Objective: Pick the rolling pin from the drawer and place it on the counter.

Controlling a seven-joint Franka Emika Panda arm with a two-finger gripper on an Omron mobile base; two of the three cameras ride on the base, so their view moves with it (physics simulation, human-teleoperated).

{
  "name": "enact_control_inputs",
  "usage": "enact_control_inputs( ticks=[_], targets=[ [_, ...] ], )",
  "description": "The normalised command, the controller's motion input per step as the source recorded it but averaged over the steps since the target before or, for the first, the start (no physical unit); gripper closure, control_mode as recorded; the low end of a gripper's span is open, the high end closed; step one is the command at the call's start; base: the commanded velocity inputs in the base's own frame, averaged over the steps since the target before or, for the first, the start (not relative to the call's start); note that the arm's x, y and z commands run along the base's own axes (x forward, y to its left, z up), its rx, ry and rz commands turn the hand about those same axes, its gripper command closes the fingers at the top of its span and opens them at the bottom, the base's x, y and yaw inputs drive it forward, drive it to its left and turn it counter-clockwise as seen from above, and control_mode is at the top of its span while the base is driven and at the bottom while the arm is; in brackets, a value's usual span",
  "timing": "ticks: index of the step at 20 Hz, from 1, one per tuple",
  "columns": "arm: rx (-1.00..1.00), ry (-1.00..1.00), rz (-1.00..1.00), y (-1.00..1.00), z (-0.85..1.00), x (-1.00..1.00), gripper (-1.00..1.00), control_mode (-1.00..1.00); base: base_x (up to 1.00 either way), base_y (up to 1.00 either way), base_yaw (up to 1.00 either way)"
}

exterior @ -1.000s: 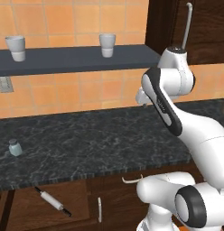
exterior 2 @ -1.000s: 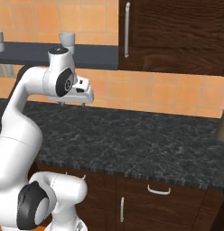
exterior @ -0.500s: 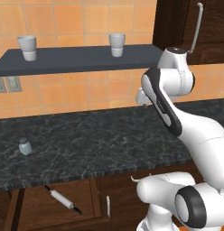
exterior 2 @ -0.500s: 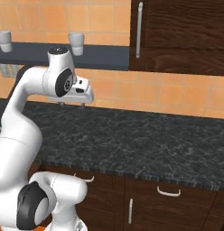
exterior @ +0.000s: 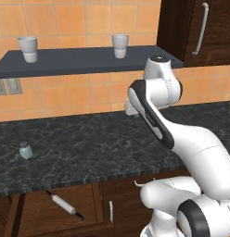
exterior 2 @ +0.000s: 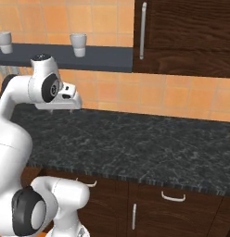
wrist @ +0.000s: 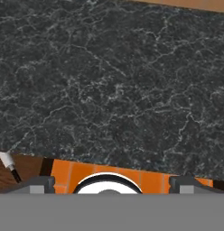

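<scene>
The rolling pin (exterior: 64, 205) lies slantwise in the open drawer (exterior: 38, 216) under the counter's front edge, at the lower left of the left base view. Its whitish end and dark handle (wrist: 7, 164) peek in at the bottom left of the hand view, over the drawer's wood (wrist: 25, 168). The black speckled counter (exterior: 93, 146) spreads below my gripper (exterior 2: 59, 106), which hangs above the slab near the tiled wall, well to the right of the drawer. In the hand view the gripper (wrist: 113, 182) stands open with its fingertips (wrist: 38, 184) far apart and nothing between them.
A small pale-green shaker (exterior: 26, 150) stands on the counter's left part. A dark wall shelf (exterior: 79, 60) carries two cups (exterior: 119, 45). A tall cabinet door (exterior: 202, 32) is at the upper right. Shut drawers and doors with silver handles (exterior 2: 173, 197) sit below the counter.
The whole picture has slid to the right in both base views, so the base has driven left. The arm has swung left and a bit lower, and the gripper is still open.
</scene>
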Motion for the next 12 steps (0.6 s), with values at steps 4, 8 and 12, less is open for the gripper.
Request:
enact_control_inputs(
  ticks=[4,8,12],
  targets=[
    [-0.08,0.03,0.00,1.00,-0.53,0.00,-1.00,-1.00,0.00,0.00,0.00],
    [-0.04,0.07,0.00,1.00,-0.56,-0.03,-1.00,-1.00,0.00,0.00,0.00],
    [0.00,0.04,0.00,1.00,-0.59,-0.08,-1.00,-1.00,0.00,0.00,0.00]
  ],
)
